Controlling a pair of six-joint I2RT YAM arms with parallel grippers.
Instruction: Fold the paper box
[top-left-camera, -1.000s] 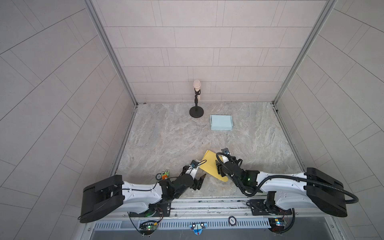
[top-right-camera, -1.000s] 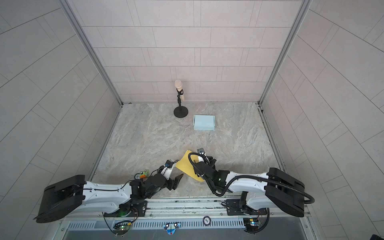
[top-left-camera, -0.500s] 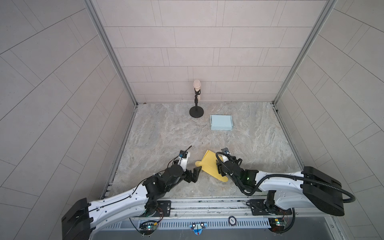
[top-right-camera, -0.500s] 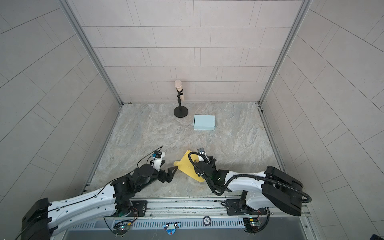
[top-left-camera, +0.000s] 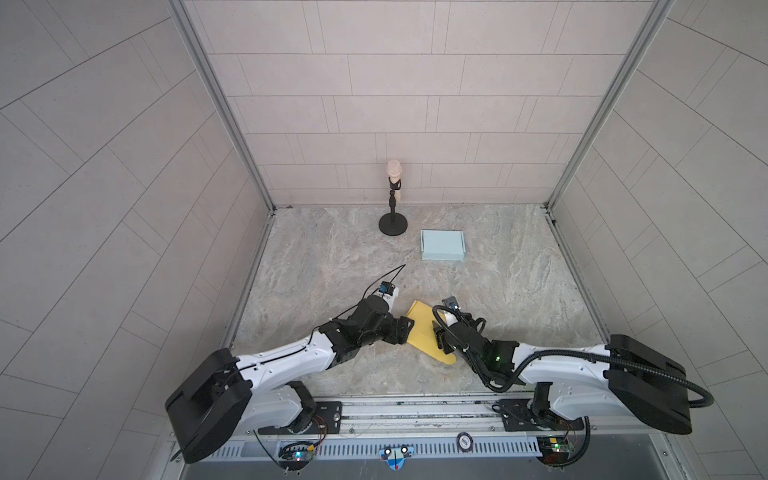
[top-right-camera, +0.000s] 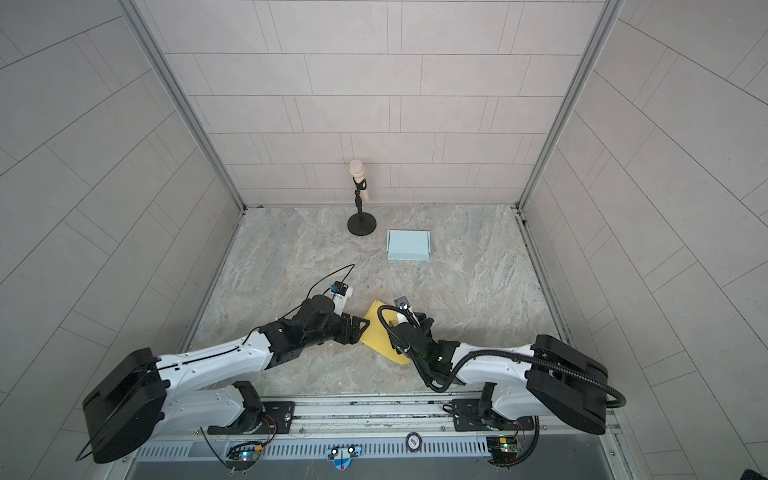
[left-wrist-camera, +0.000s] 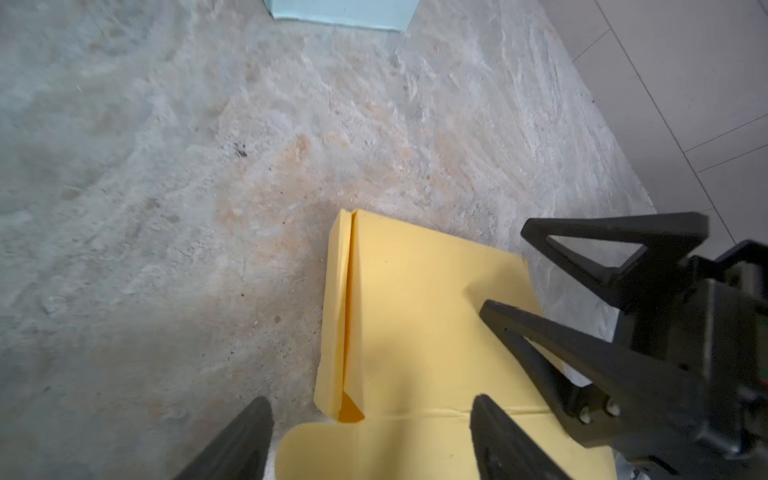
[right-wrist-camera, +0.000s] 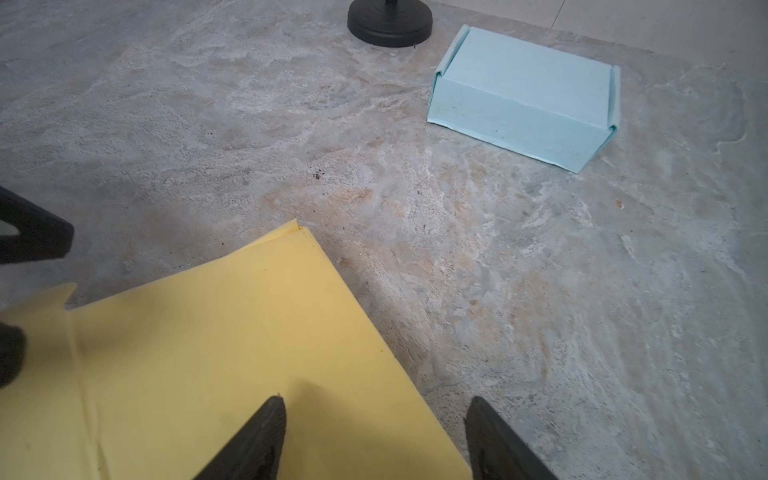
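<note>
Looking down in both top views, the paper box (top-left-camera: 422, 328) is a flat yellow cut-out lying on the near middle of the table (top-left-camera: 332, 257). My left gripper (top-left-camera: 402, 331) is at its left edge and my right gripper (top-left-camera: 441, 338) is over its right half, while a finished blue box (top-left-camera: 442, 245) and a stand (top-left-camera: 392, 226) sit well apart at the far side. From the left wrist, my left gripper's jaws are spread and pinch nothing. A rounded flap (left-wrist-camera: 332, 449) lies between them, and a narrow strip (left-wrist-camera: 337, 316) along the sheet's edge is folded over on its crease. My right gripper is spread too, with one finger (left-wrist-camera: 511, 322) on or just above the sheet, I cannot tell which. From the right wrist, one finger stands over the yellow card and its partner over bare table. I judge the card light, thin and springy, apt to slide on smooth stone. So I would pin the middle panel and take hold of a flap close to its score line.
</note>
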